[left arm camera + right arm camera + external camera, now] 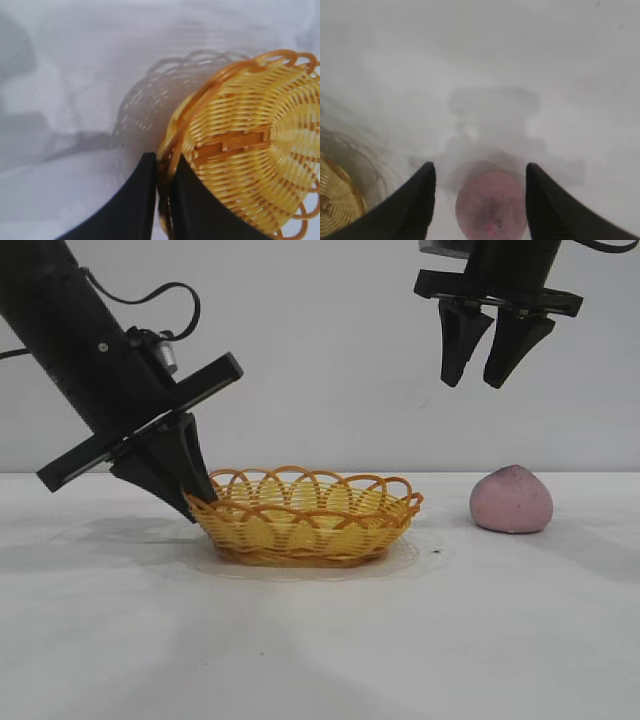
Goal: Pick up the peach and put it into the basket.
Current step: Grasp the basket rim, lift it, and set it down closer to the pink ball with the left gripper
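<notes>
The yellow-orange wicker basket point(310, 532) sits on the white table, left of centre. My left gripper point(200, 502) leans down onto its left rim. In the left wrist view its two black fingers point(141, 200) straddle the basket point(250, 150) rim, which fills the narrow gap of the left gripper point(164, 160). The dusty-pink peach point(511, 500) rests on the table to the right of the basket, untouched. My right gripper point(478, 380) hangs open high above, slightly left of it. In the right wrist view the peach point(491, 207) lies far below, between the spread fingers of the right gripper point(480, 167).
The white table point(320, 640) stretches out in front of the basket and peach. A plain wall stands behind. One edge of the basket point(335, 205) shows in the right wrist view.
</notes>
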